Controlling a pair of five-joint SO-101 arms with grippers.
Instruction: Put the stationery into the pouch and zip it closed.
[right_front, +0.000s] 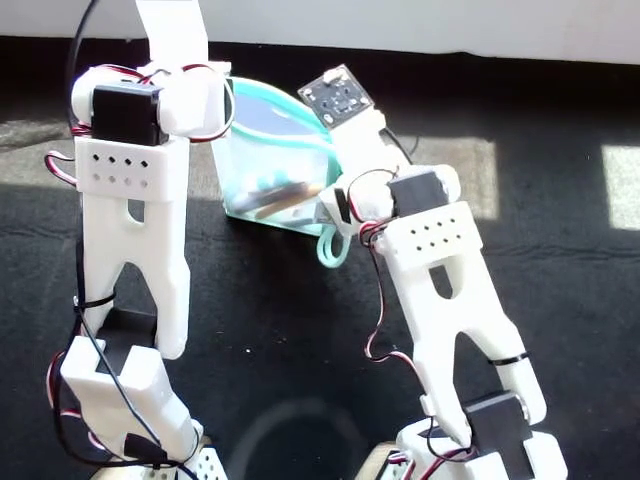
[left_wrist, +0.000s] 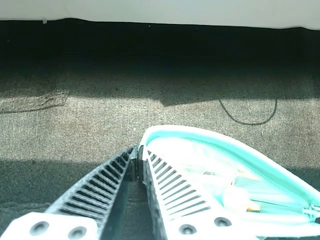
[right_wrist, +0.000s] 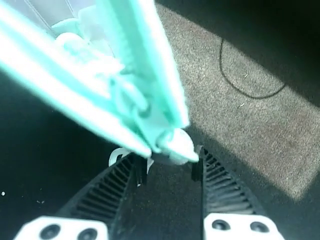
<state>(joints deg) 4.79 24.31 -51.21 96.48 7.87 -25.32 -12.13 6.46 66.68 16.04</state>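
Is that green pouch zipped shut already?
No, in the left wrist view the two zipper edges of the pouch stand well apart, so its mouth gapes open.

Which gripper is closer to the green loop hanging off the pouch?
Right. The right gripper is at the end of the pouch where the loop hangs down. The left gripper pinches the opposite end, far from it.

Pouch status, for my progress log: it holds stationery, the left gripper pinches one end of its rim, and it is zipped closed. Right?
Not zipped closed: the left wrist view shows the pouch gaping open. It does hold stationery, and the left gripper pinches one end of its rim.
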